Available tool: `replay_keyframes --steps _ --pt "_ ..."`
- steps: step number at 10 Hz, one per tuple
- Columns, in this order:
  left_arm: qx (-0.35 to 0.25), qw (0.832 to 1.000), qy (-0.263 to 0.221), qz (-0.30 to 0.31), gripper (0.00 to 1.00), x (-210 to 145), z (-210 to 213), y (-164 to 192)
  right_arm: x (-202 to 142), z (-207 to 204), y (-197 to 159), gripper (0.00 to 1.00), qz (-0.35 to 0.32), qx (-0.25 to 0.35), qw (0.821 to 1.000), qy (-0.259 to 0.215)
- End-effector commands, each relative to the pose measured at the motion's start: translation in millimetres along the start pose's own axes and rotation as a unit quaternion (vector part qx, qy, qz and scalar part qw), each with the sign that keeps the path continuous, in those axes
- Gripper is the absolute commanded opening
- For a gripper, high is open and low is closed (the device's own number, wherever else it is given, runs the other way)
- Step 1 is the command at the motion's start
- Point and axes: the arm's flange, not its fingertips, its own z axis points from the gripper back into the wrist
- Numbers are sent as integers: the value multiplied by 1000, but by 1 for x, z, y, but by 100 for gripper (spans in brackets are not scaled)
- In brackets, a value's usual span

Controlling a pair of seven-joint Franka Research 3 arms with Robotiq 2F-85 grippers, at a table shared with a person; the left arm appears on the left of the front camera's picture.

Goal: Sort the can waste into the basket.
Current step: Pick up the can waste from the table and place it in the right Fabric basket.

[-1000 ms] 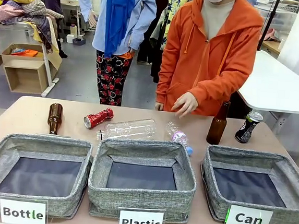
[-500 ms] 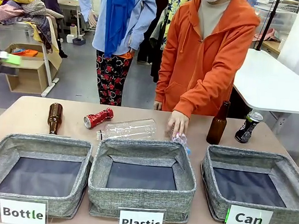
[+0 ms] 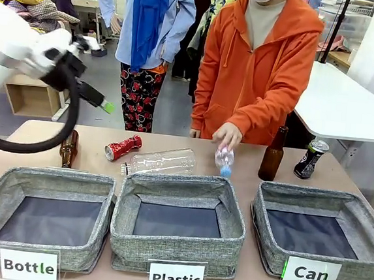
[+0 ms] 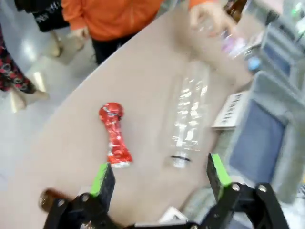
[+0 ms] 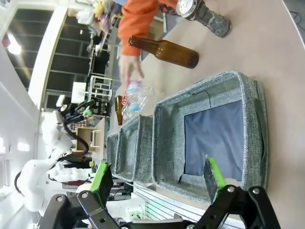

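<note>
Left claw [image 4: 159, 169]: spread, empty, in the air above the far left part of the desk [image 3: 23, 142]. Right claw [image 5: 157, 171]: spread, empty. Crushed red can [image 3: 122, 147]: on its side near the far edge, left of centre. Black can [image 3: 310, 158]: upright near the far right corner, beside a brown glass bottle [image 3: 272, 154], behind the "Can" basket [image 3: 270, 249] at the near right corner

three baskets [image 3: 46, 177] [image 3: 177, 247] [image 3: 266, 248], two cans [image 3: 122, 147] [image 3: 310, 159], two brown bottles [image 3: 68, 148] [image 3: 272, 154], two clear plastic bottles [image 3: 162, 161] [image 3: 224, 160]
</note>
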Motion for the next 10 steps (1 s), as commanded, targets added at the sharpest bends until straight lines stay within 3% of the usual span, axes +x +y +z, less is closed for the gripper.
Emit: replay_keyframes --steps 1,2,3,5,10 --pt "56 997 42 -12 100 7 -12 18 4 1 -1 100 14 12 1000 -8" --pt "55 996 -26 70 100 10 12 18 4 1 -1 100 14 12 1000 -8" --pt "27 999 23 -24 100 5 -19 6 4 1 -1 100 14 12 1000 -8" --pt "48 999 15 3 100 7 -15 15 4 1 -1 100 14 12 1000 -8" --pt "77 986 118 -88 100 35 -100 36 4 1 -1 100 14 12 1000 -8"
